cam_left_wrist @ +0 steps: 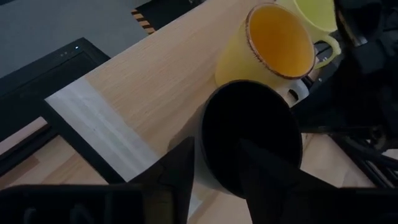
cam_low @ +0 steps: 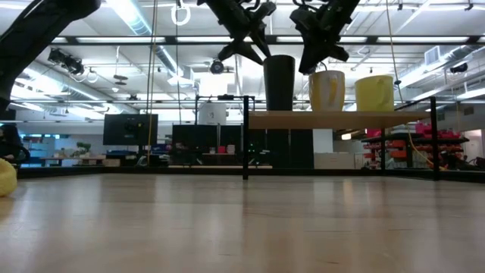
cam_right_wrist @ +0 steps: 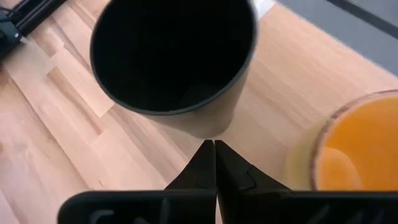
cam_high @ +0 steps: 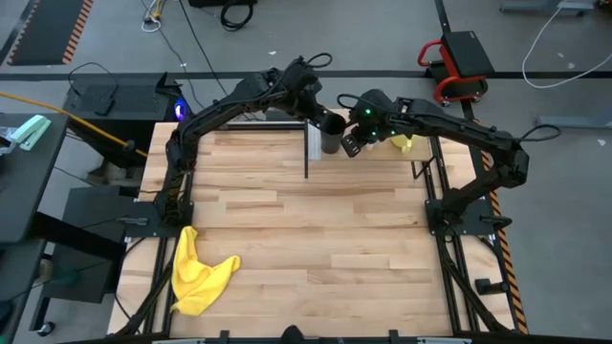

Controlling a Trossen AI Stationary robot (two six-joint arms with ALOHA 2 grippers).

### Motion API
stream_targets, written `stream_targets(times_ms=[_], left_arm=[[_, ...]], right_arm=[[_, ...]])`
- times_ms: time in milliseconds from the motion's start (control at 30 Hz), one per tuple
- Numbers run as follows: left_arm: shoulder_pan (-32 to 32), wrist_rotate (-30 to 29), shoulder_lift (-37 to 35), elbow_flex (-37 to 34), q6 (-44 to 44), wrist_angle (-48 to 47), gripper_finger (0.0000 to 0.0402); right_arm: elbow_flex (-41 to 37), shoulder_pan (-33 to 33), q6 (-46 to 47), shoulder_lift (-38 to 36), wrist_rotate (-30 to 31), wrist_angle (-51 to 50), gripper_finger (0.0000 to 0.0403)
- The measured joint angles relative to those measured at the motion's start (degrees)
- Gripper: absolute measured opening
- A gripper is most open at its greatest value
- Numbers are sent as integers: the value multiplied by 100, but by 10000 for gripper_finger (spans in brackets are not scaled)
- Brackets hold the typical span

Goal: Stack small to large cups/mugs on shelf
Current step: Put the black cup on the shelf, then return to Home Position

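Three cups stand in a row on the shelf [cam_low: 341, 117]: the tall black cup [cam_low: 279, 82], the orange mug [cam_low: 327, 89] with its white handle, and the yellow-green mug [cam_low: 375, 92]. My left gripper [cam_left_wrist: 214, 149] is open over the black cup [cam_left_wrist: 249, 137]. One finger is outside the cup's wall and the other is over its mouth. My right gripper [cam_right_wrist: 214, 144] is shut. It hovers above the gap between the black cup [cam_right_wrist: 174, 56] and the orange mug [cam_right_wrist: 354, 155].
A yellow cloth [cam_high: 196, 272] lies near the tabletop's near left corner. The shelf's white end panel [cam_high: 314, 143] and a black post [cam_low: 246, 136] stand just left of the black cup. The wide butcher-block tabletop [cam_high: 306, 229] stretches in front of the shelf.
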Motion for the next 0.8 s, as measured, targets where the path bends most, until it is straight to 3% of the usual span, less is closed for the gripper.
stream_targets(times_ms=[300,533,800], left_arm=[[161,-16,-411,0,31,-165,134],[90,-40,-1030,0,250,-971,129],[-404,-838,-1650,2,338,-2021,134]], right_arm=[[4,4,146,-554,90,-59,1],[4,210,321,-1433,88,-472,1],[4,838,838,-2682,88,-948,15]])
